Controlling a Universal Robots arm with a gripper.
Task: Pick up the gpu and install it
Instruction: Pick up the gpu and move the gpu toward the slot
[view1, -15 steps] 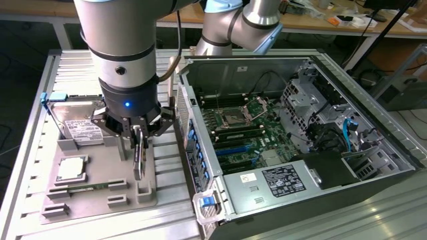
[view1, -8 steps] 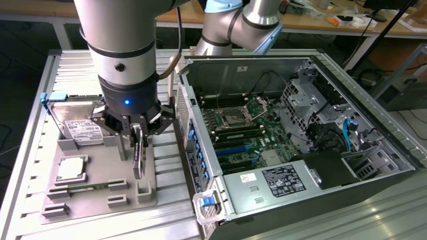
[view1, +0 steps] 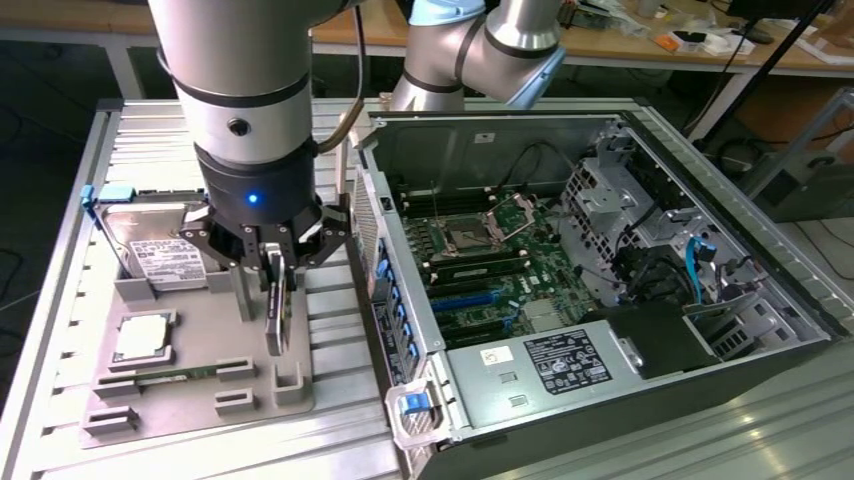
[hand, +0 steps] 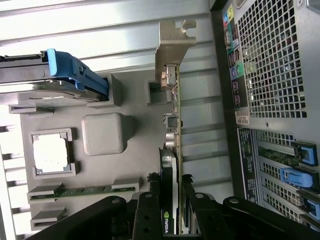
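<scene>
The gpu (view1: 276, 305) stands on edge, thin and upright, over the grey parts tray (view1: 187, 400) at the exterior view's left. My gripper (view1: 276, 272) comes down from above and is shut on its top edge. In the wrist view the gpu (hand: 172, 150) runs edge-on away from the gripper (hand: 171, 212), with a black cooler on one face and the silver end bracket (hand: 175, 37) at the far end. The black fingers (hand: 147, 215) press on both faces. I cannot tell whether the card's lower edge still touches the tray.
On the tray lie a hard drive (view1: 154, 250) with a blue caddy, a CPU (view1: 143, 338) and a RAM stick (view1: 174, 375). The open computer case (view1: 561, 260) lies just beside the tray, its rear panel (hand: 270, 100) close to the card. A second arm (view1: 481, 50) stands behind.
</scene>
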